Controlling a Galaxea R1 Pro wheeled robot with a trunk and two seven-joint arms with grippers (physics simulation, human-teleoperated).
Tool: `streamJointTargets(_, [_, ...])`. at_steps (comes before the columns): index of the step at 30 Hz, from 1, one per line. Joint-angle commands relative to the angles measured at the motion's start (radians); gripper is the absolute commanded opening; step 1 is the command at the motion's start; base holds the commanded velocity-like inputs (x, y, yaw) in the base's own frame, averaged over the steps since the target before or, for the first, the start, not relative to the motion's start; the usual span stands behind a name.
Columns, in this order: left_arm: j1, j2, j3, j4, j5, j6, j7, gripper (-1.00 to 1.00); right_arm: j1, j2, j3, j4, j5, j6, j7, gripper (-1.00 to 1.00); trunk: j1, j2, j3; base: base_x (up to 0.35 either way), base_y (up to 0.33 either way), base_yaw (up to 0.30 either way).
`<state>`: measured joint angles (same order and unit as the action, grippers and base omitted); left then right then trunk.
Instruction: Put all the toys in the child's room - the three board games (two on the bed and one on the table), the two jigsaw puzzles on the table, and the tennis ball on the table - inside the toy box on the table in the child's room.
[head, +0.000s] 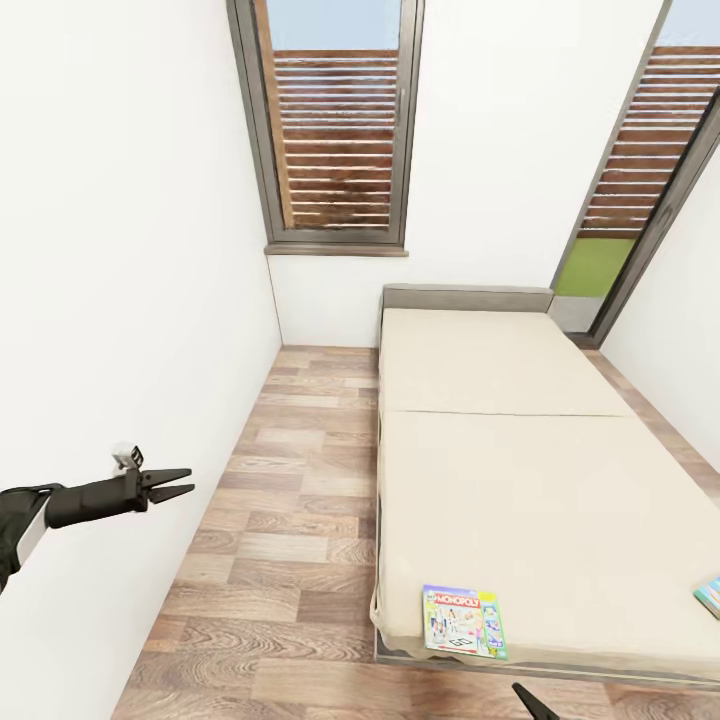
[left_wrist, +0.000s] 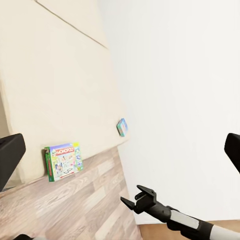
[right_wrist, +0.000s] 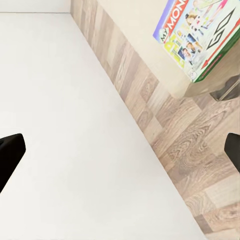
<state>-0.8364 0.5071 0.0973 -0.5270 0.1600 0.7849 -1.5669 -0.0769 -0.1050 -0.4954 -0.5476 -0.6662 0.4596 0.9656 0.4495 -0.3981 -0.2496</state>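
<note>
A colourful Monopoly board game (head: 463, 620) lies flat at the near-left corner of the beige bed (head: 500, 440). A second, teal-edged board game (head: 710, 596) lies at the bed's near-right, cut off by the edge of the head view. In the left wrist view both boxes are small: the Monopoly box (left_wrist: 63, 160) and the teal one (left_wrist: 122, 127). The Monopoly box (right_wrist: 200, 35) is large in the right wrist view. My left gripper (head: 178, 485) hangs open over the floor left of the bed, holding nothing. My right gripper (left_wrist: 134, 199) is open and empty, low in front of the bed's near edge.
Wood-plank floor (head: 290, 520) forms a narrow aisle between the white left wall (head: 120, 300) and the bed. A window (head: 335, 130) is in the far wall, and a glass door (head: 640, 190) stands at the far right. The bed frame edge (head: 540, 668) runs along the front.
</note>
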Motion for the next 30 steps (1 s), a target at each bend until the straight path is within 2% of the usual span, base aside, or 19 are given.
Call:
streamJointTargets(1, [-0.001,-0.008,0.0,0.0,0.0,0.011,-0.004,1.0,-0.001,-0.002,0.001,0.001,-0.005,0.007,0.002,1.0,0.001,-0.002,-0.002,0.0,0.0,0.0])
streamJointTargets(7, [0.0,-0.04,0.002,-0.001,0.0,0.011,-0.004,1.0,-0.001,-0.004,0.006,0.003,-0.004,0.005,0.004,1.0,0.001,-0.002,-0.002,0.0,0.0,0.0])
streamJointTargets(12, [0.0,-0.048,0.002,-0.001,0.0,0.012,-0.004,1.0,-0.006,-0.007,0.007,-0.001,-0.004,0.004,0.004,1.0,0.001,-0.002,-0.002,0.0,0.0,0.0])
streamJointTargets(21, [0.0,-0.1,0.003,-0.001,-0.001,0.013,-0.004,1.0,-0.08,-0.01,0.009,-0.004,-0.004,0.008,0.001,1.0,0.001,-0.002,-0.002,0.0,0.0,0.0])
streamJointTargets(30, [0.0,-0.116,0.002,-0.001,-0.002,0.01,-0.004,1.0,-0.09,-0.019,0.008,-0.018,-0.01,0.007,0.004,1.0,0.035,-0.065,-0.03,0.0,0.0,0.0])
